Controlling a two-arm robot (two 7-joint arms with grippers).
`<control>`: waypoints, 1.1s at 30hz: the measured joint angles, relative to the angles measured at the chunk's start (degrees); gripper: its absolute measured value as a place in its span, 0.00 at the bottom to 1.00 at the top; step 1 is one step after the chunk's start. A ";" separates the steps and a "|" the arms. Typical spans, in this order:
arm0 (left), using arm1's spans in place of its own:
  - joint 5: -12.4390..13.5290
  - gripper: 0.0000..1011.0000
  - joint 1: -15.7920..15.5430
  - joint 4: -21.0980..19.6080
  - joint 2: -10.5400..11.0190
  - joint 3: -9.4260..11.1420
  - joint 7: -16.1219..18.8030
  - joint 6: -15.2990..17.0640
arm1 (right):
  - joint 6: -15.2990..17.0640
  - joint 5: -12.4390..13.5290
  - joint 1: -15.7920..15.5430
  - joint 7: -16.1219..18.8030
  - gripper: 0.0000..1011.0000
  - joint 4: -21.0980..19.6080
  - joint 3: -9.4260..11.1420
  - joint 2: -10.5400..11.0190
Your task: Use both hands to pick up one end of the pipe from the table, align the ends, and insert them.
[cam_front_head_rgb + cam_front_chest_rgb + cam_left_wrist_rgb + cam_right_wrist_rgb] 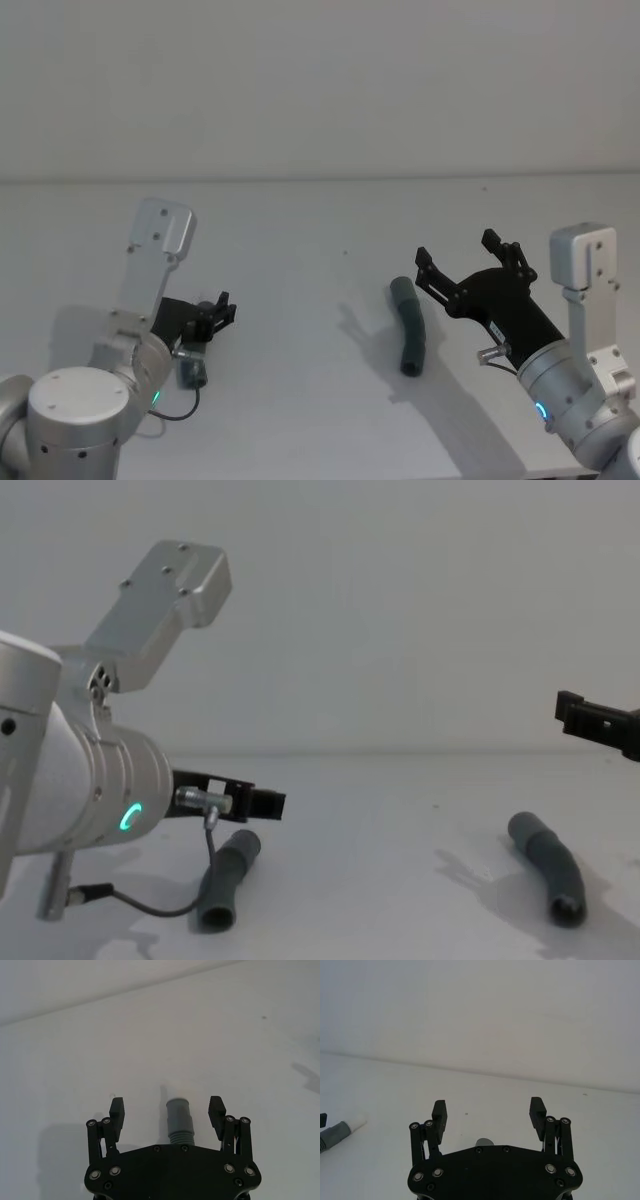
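Left wrist view: left claw (167, 1106) wide open over pipe cuff (179, 1116) w/o touching; right claw (488, 1107) wide open, empty.

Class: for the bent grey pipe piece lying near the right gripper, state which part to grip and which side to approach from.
Grip the pipe piece at its middle, coming down from above with the open right gripper straddling its width. It lies flat on the table, so its sides are reachable from above, and a mid grip probably leaves both cuffs free.
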 joint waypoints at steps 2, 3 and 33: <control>-0.11 0.99 0.05 0.17 -0.07 -0.12 -0.13 0.21 | 0.00 0.00 0.00 0.00 0.99 0.00 0.00 0.00; -0.15 0.99 0.06 0.22 -0.10 -0.16 -0.20 0.26 | 0.00 0.00 0.00 0.00 0.99 0.00 0.00 0.00; -1.08 0.99 -1.33 7.95 -2.78 -1.59 -2.89 -2.13 | 0.00 0.00 0.00 0.00 0.99 0.00 0.00 0.00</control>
